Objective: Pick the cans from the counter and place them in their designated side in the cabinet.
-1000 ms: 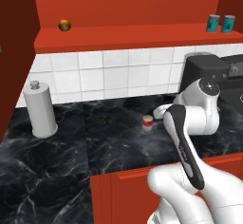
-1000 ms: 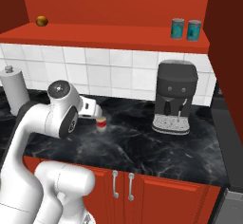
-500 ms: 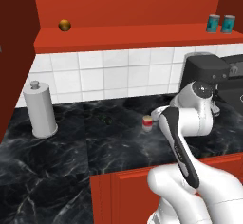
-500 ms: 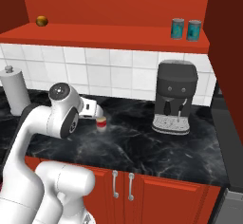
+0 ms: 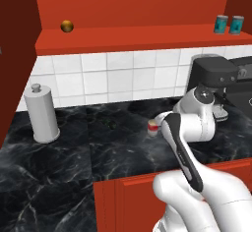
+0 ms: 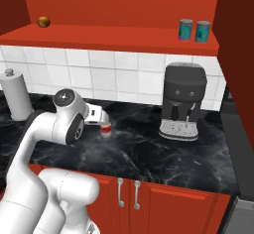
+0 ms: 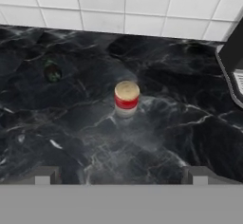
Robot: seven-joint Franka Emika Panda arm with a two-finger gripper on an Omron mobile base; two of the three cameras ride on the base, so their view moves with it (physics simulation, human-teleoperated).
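Upright red can (image 7: 126, 99), cream top, perhaps pale base; claw (image 7: 121, 176) wide, empty.

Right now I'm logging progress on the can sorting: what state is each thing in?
red can: upright on the counter, not gripped
two teal cans: upright, side by side at the right end of the cabinet shelf
gripper: open, short of the red can
golden-brown ball: resting at the shelf's left end
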